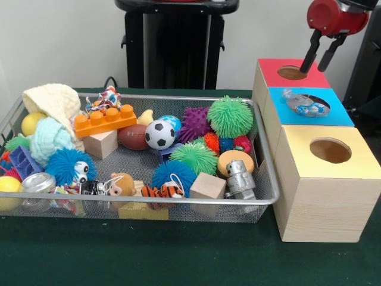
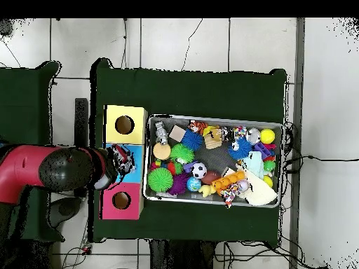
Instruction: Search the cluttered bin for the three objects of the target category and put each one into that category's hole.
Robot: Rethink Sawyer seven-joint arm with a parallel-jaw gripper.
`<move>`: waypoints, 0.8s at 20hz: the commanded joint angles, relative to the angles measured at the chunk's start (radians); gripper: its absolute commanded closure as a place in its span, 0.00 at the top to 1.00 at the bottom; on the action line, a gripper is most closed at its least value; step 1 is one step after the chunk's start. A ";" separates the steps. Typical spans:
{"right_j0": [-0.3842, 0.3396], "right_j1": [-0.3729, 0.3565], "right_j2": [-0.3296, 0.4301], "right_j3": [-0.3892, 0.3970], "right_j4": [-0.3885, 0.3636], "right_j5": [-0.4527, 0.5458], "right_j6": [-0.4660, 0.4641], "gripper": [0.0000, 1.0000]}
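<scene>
The claw point(image 1: 320, 56) hangs over the blue-topped box, its two dark fingers point(image 1: 311, 53) a little apart and nothing held between them; their tips sit just above that box's round hole point(image 1: 292, 72). The blue-topped box point(image 1: 334, 114) has a clear, crinkly packet point(image 1: 303, 105) lying across its hole, not dropped through. The yellow-topped box point(image 1: 342, 156) at the end of the row shows an open hole.

The three boxes stand in a line along one short end of the wire bin point(image 1: 266, 179), which takes up the middle of the green tabletop point(image 1: 119, 256). The bin is crowded: spiky rubber balls, a small soccer ball point(image 1: 159, 133), a toy football point(image 1: 132, 136), an orange brick point(image 1: 105, 120), wooden cubes, a little metal robot point(image 1: 240, 178).

Judging by the empty claw over a hole, a drop looks just finished. The next move calls for swinging across to the bin and picking another item of the target kind. Which kind that is cannot be told.
</scene>
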 commanded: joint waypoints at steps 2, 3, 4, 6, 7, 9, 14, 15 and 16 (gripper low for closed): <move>-0.032 0.010 0.144 0.016 -0.001 -0.014 -0.179 1.00; -0.034 0.009 0.143 0.006 -0.001 -0.019 -0.172 1.00; -0.036 0.008 0.142 0.002 -0.005 -0.026 -0.170 1.00; -0.039 0.011 0.141 -0.004 -0.009 -0.032 -0.167 1.00; -0.039 0.010 0.142 -0.001 -0.008 -0.026 -0.175 1.00; -0.043 0.011 0.143 0.000 -0.012 -0.021 -0.195 1.00; -0.066 -0.004 0.157 -0.001 -0.009 -0.002 -0.253 1.00; -0.067 -0.003 0.159 0.000 -0.008 -0.001 -0.258 1.00; -0.068 -0.001 0.159 0.001 -0.010 0.000 -0.264 1.00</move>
